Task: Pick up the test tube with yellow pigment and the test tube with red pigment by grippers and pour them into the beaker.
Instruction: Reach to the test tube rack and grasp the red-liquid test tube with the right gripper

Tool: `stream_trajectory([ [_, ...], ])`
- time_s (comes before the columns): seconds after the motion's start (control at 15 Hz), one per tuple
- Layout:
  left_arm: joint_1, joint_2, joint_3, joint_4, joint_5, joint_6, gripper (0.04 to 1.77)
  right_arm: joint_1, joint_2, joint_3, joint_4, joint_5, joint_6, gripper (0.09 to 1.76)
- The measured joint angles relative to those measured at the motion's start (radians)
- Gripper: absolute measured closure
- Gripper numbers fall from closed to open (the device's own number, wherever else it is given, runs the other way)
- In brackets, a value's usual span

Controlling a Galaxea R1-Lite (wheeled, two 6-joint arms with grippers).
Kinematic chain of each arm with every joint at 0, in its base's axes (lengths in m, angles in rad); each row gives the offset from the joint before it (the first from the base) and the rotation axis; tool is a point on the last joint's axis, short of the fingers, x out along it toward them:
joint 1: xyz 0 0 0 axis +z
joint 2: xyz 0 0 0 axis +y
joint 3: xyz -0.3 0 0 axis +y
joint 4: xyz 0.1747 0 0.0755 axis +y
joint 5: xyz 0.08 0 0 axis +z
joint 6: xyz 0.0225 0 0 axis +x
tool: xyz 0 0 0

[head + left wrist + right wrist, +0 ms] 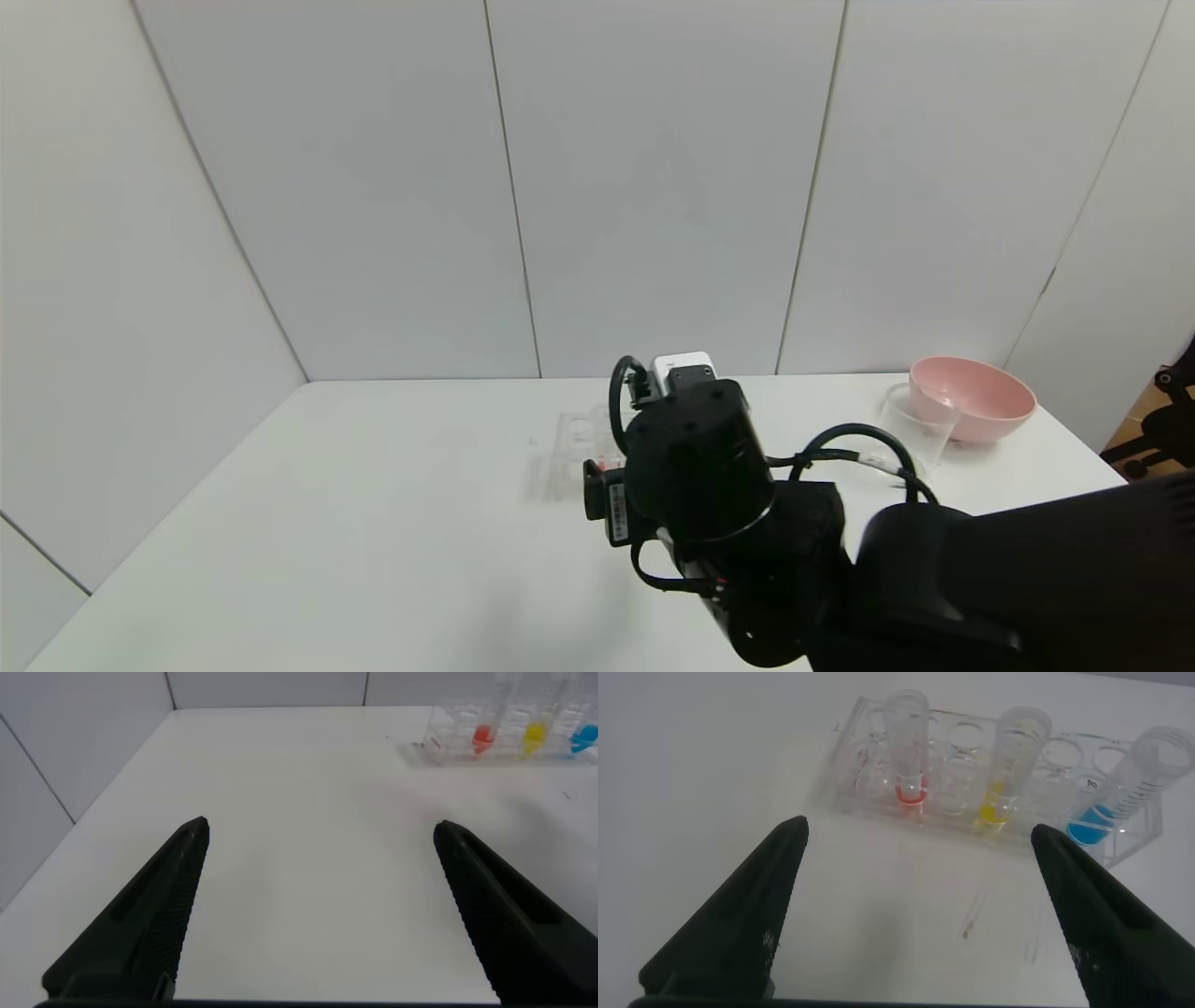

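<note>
Left gripper (pixel 318 905) well above bare table (pixel 280 812), fingers spread wide, holding nothing, rack (pixel 505 737) far ahead. Right gripper (pixel 915 905) reaching forward over table centre, wrist angled down at rack, fingers wide apart, empty. In rack, upright: red tube (pixel 910 756), then yellow tube (pixel 1008 775), then blue tube (pixel 1130 793). Beaker (pixel 920 420) far right, touching pink bowl (pixel 976 397).

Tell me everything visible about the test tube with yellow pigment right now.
The test tube with yellow pigment is a slim clear tube with an open rim, standing upright in a clear rack on the white table, a little yellow liquid at its bottom. It sits between the red tube and the blue tube. Nothing grips it.
</note>
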Motion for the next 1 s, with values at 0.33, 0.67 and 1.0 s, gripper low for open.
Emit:
stream_trajectory([
  [0.33, 0.000, 0.000, 0.000, 0.000, 0.000, 0.000, 0.09, 0.009, 0.164, -0.190, 0.047, -0.029, -0.001, 0.14],
  [0.67, 0.000, 0.000, 0.000, 0.000, 0.000, 0.000, 0.09, -0.006, 0.269, -0.338, 0.097, -0.040, -0.004, 0.14],
  [1.0, 0.000, 0.000, 0.000, 0.000, 0.000, 0.000, 0.09, -0.042, 0.353, -0.437, 0.097, -0.084, -0.039, 0.14],
])
